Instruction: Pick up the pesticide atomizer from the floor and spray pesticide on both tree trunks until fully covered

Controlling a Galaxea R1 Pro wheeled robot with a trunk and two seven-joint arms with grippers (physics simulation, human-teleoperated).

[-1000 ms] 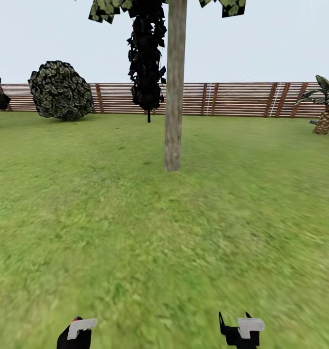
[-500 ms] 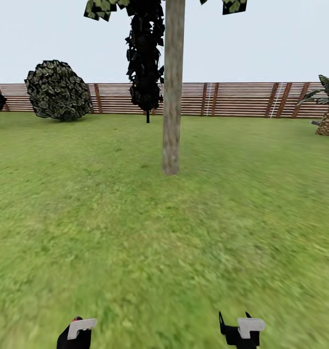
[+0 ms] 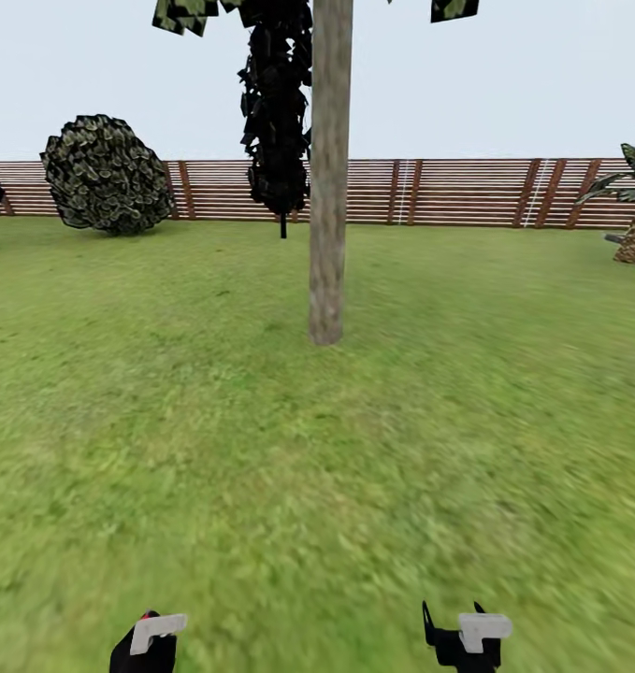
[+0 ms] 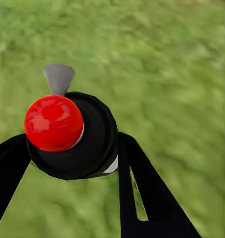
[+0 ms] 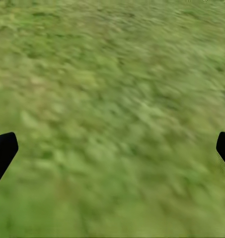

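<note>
Both arms are sitting low at the head view's bottom edge, tips poking over the grass (image 3: 261, 486). Left gripper (image 4: 72, 148) is pinching the atomizer (image 4: 75, 134): black fingers (image 4: 8, 163) pressing on either side of its black body, red round cap and grey nozzle facing the wrist camera (in the head view just a red speck by the white pad). Right gripper (image 5: 112, 148) is spread wide, holding nothing, grass beneath. Trunk (image 3: 327, 187) is standing straight ahead, well apart, fence (image 3: 448, 192) behind.
</note>
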